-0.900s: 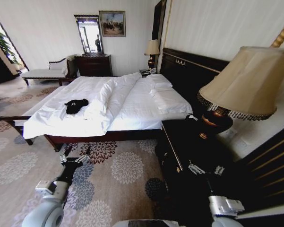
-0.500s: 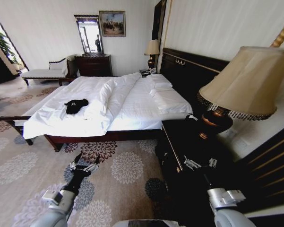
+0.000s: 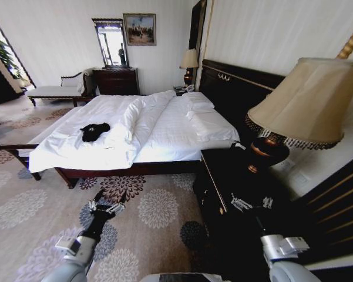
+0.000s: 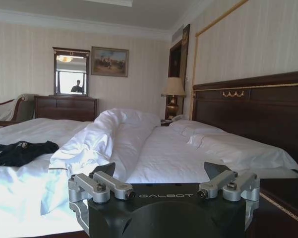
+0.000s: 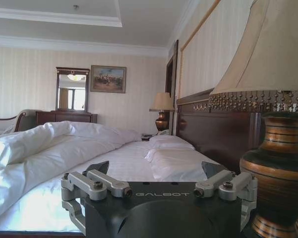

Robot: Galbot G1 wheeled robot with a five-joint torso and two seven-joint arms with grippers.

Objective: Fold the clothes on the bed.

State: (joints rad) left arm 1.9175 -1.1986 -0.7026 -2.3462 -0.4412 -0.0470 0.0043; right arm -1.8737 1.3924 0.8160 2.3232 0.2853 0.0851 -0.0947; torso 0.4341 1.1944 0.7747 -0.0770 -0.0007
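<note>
Right now, head view: the bed (image 3: 164, 132) spreads across the middle of the room, and the black T-shirt (image 3: 94, 131) lies crumpled in a heap on the white sheet near the foot corner on the robot's left side, beside a bunched ridge of duvet (image 3: 129, 120). Left gripper (image 3: 104, 208) hangs low over the flowered carpet (image 3: 153, 211), well short of the bed edge, fingers spread, nothing held. Right gripper (image 3: 251, 203) sits over the dark nightstand (image 3: 223, 176) next to the lamp (image 3: 293, 111), also spread and empty. Left wrist view: left gripper (image 4: 163, 173) wide open with both finger blocks apart, T-shirt (image 4: 21, 151) far off on the sheet, well apart from the tool. Right wrist view: right gripper (image 5: 158, 171) open and holding nothing, lamp base (image 5: 280, 168) just beside it, pillows (image 5: 171, 143) up by the headboard (image 5: 213, 131). Shirt looks light, limp, no stiffness; it will likely sag and bunch when lifted, so a pinch at a hem or shoulder edge seems best, then spread flat before folding.
</note>
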